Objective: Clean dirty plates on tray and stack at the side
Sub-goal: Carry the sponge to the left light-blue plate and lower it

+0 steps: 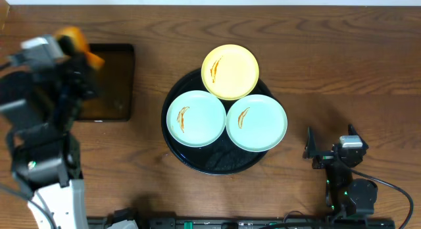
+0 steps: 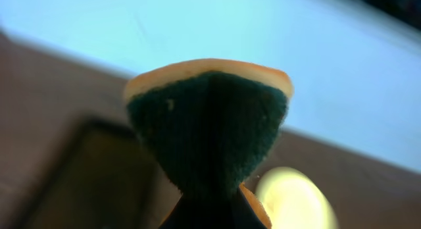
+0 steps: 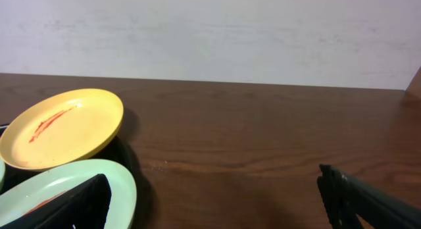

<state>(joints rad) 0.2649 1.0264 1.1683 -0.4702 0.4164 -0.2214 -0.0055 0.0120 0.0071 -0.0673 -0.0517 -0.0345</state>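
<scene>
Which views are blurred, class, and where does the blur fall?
Left wrist: sponge fairly sharp, the small tray and yellow plate behind it out of focus. Overhead: left arm motion-smeared, plates crisp. Right wrist: mostly sharp.

Dark brown wooden table (image 1: 342, 64) with lengthwise grain, filling nearly the whole overhead view. Behind the table's far edge rises a plain off-white wall (image 3: 210, 31), matte and faintly mottled, which appears above the table's straight back edge in the right wrist view. Even, diffuse light gives the table's wood a soft sheen.
</scene>
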